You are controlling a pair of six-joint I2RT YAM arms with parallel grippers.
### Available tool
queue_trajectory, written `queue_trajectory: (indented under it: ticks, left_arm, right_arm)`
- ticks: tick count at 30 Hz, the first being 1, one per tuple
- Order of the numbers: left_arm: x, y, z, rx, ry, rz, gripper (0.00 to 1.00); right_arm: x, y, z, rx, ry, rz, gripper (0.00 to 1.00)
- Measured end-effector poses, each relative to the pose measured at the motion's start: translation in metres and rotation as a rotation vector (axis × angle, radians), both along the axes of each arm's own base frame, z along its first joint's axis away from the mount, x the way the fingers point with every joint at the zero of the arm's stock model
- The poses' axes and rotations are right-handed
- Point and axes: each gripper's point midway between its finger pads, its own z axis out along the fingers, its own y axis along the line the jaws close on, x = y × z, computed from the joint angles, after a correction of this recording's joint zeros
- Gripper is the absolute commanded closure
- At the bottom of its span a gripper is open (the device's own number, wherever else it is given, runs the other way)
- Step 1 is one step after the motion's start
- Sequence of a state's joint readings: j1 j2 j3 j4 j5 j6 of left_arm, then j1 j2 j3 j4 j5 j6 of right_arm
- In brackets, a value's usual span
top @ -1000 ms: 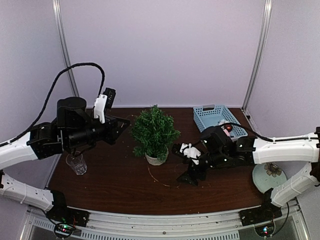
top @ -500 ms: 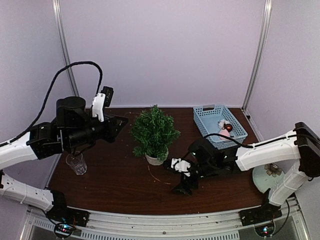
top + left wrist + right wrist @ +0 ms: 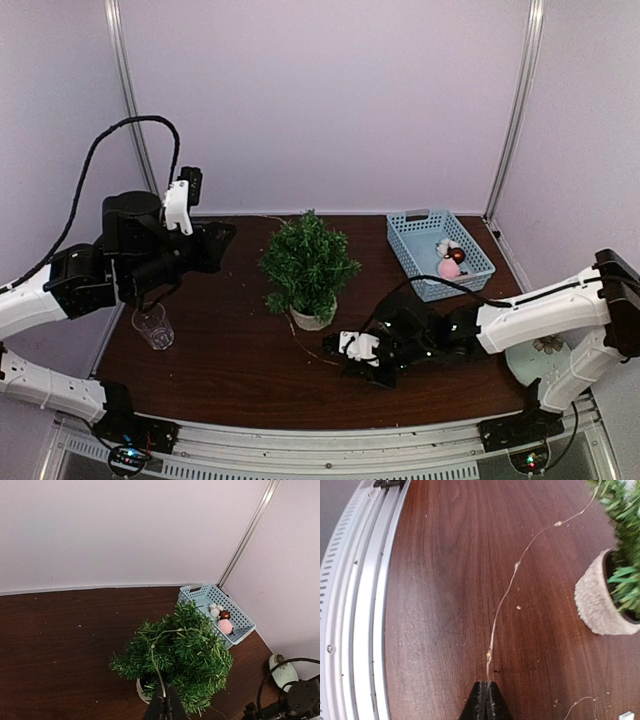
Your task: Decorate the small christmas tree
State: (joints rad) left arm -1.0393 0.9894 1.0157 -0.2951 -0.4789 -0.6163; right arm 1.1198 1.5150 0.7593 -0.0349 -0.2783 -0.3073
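The small christmas tree stands mid-table in its white pot, bushy and dark green. A thin pale light string lies over the tree's sprigs and runs back into my left gripper, which is shut on it; that gripper hovers left of the tree. The string's other stretch trails from the pot across the wood. My right gripper is shut on that stretch, low on the table in front of the tree.
A light-blue basket at the back right holds pink, brown and white ornaments. A clear glass stands at the left edge. A pale plate sits near the right arm. The metal table rail runs close to my right gripper.
The right arm swung left and down to the table in front of the tree, and its jaws closed on the string. The left gripper drew back to the left.
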Motion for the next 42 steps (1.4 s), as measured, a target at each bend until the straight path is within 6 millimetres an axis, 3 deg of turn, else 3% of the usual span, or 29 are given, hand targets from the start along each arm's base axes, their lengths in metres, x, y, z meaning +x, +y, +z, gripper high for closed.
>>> queue_trajectory:
  ticks: [9, 15, 23, 42]
  left_arm:
    - [0.007, 0.03, -0.001, -0.036, 0.037, 0.166, 1.0]
    - [0.009, 0.036, 0.001, -0.054, 0.04, 0.208, 1.0]
    - [0.017, 0.024, -0.001, -0.02, 0.057, 0.215, 1.0]
    - [0.037, -0.01, -0.036, 0.085, 0.144, 0.196, 1.0]
  right_arm:
    - [-0.002, -0.02, 0.124, 0.279, -0.168, -0.069, 1.0]
    - [0.001, -0.05, 0.171, 0.397, -0.261, -0.15, 1.0]
    - [0.016, -0.07, 0.179, 0.404, -0.319, -0.27, 1.0]
    - [0.04, -0.099, 0.205, 0.488, -0.381, -0.439, 1.0]
